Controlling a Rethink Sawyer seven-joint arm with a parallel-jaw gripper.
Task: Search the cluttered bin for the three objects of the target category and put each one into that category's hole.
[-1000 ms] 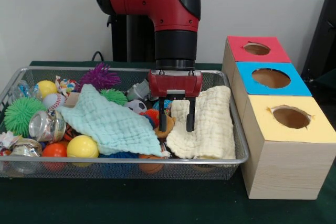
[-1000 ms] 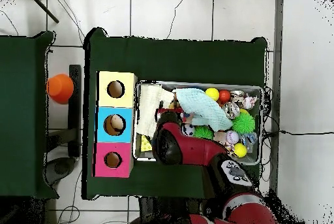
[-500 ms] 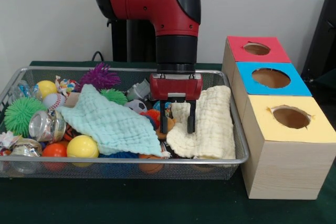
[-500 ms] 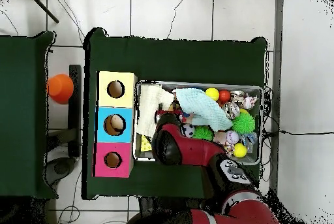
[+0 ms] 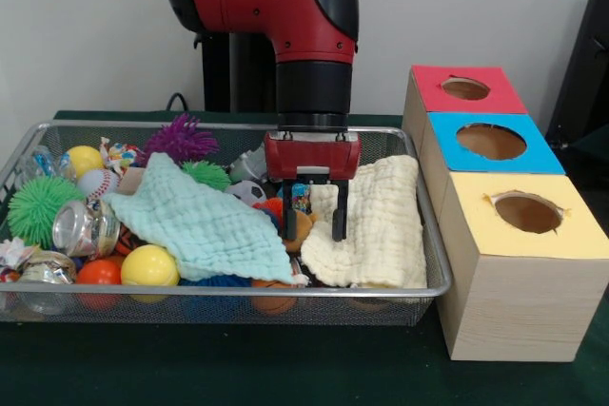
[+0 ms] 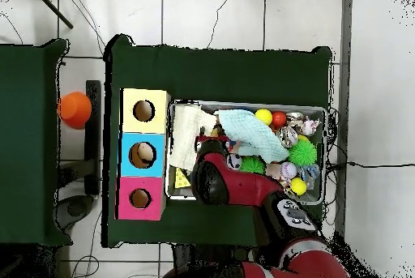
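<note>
Hanging low in the wire bin, the gripper is seen with fingers apart, nothing clamped. A small orange toy lies between the fingertips, beside the cream cloth. The mint cloth is draped to one side.

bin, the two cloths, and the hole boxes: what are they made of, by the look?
Silver mesh bin: metal wire, a see-through grid with a shiny rim.
Mint green cloth and cream cloth: soft woven fabric, likely muslin, going by the crinkled weave and limp folds.
Row of three hole boxes: the sides look like pale wood or a wood-grain print; the red, blue and yellow tops look like matte paper.
</note>
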